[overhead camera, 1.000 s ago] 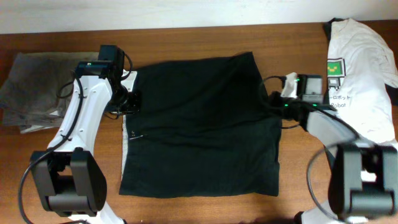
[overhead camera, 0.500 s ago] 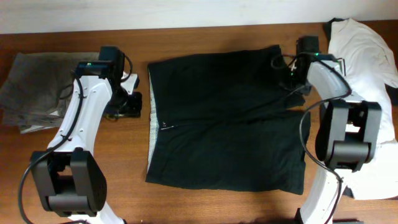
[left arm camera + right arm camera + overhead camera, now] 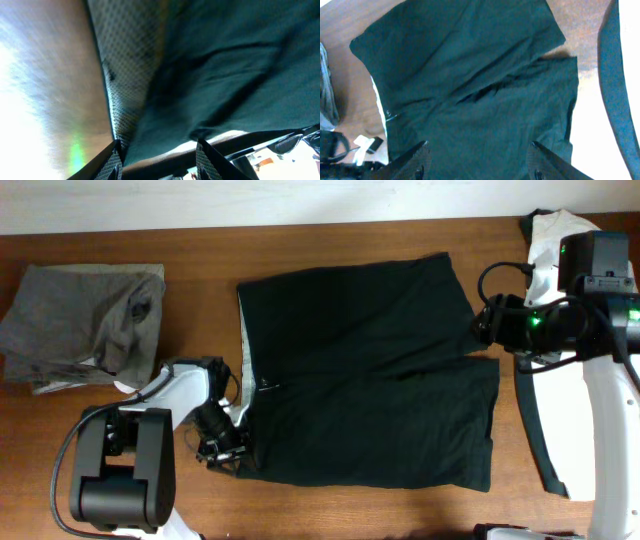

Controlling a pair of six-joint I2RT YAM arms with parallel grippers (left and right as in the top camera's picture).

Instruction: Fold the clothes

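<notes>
The black shorts (image 3: 360, 380) lie spread flat mid-table, their pale grey waistband (image 3: 243, 370) to the left and the two legs to the right. My left gripper (image 3: 222, 448) sits low at the shorts' front-left corner. In the left wrist view it (image 3: 160, 162) is open, with the mesh waistband (image 3: 130, 65) and the dark fabric (image 3: 240, 65) just ahead of the fingertips. My right gripper (image 3: 483, 328) hovers by the gap between the legs. It (image 3: 480, 162) is open and empty, high above the shorts (image 3: 480, 85). A grey garment (image 3: 85, 325) lies back left. A white T-shirt (image 3: 545, 235) shows back right.
The right arm's white link (image 3: 600, 410) covers most of the T-shirt and the table's right side. The left arm's base (image 3: 120, 480) stands at the front left. Bare wooden table (image 3: 200, 310) separates the grey garment from the shorts.
The right gripper opened and let go of the shorts. The left arm swung from the back left down to the shorts' front-left corner. The right arm pulled off the far leg and rose.
</notes>
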